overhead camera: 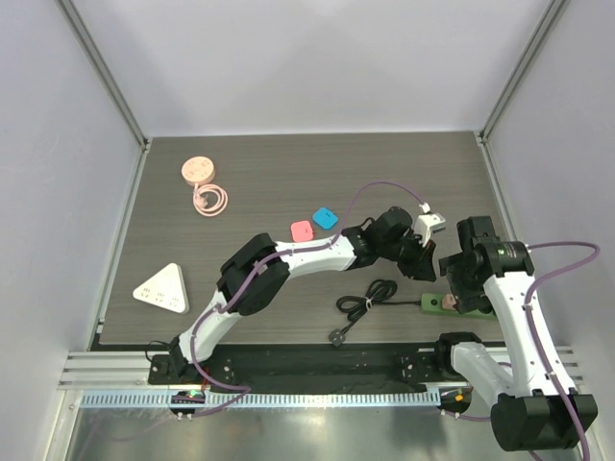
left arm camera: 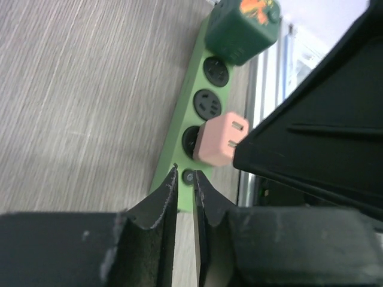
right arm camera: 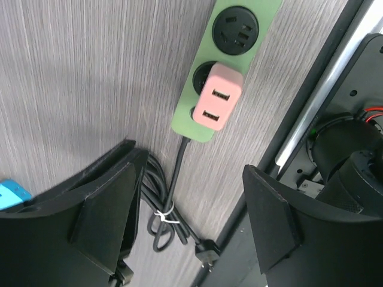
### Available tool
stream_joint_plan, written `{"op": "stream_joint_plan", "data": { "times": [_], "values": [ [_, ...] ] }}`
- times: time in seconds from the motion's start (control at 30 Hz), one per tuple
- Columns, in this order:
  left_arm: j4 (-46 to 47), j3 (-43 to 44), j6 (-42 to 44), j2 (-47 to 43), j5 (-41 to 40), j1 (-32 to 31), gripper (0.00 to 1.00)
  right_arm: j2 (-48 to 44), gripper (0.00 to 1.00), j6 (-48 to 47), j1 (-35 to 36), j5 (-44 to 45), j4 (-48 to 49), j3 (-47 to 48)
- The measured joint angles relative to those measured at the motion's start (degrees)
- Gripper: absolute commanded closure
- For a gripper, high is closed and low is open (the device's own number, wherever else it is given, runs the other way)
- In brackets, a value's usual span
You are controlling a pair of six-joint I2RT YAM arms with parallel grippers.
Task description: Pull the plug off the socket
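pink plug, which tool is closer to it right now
Left, it seems. The left tool, nearly shut, points at the end of the socket, just beside the pink plug. The right tool hangs wide open above it, the plug showing between its fingers.

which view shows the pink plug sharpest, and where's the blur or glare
Right wrist: the pink plug is crisp, both slots legible, while the near fingers are dark and soft. Left wrist: the plug looks softer, fingertips blurred, with a washed-out bright patch top right. Top external: even light, but the plug is tiny.
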Motion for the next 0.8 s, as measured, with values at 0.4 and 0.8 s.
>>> {"op": "stream_joint_plan", "data": {
  "times": [0.4,0.8],
  "values": [
    [8.0,-2.23,-11.15,1.66,-1.31,0.02,1.0,5.16,0.23,1.77,0.0,3.82,0.37,-1.4],
    [7.37,-5.57,-13.31,3.87,-2.45,-2.54,1.0,8.26,0.24,1.22,-0.22,3.52,4.55,-4.33]
  ]
}}
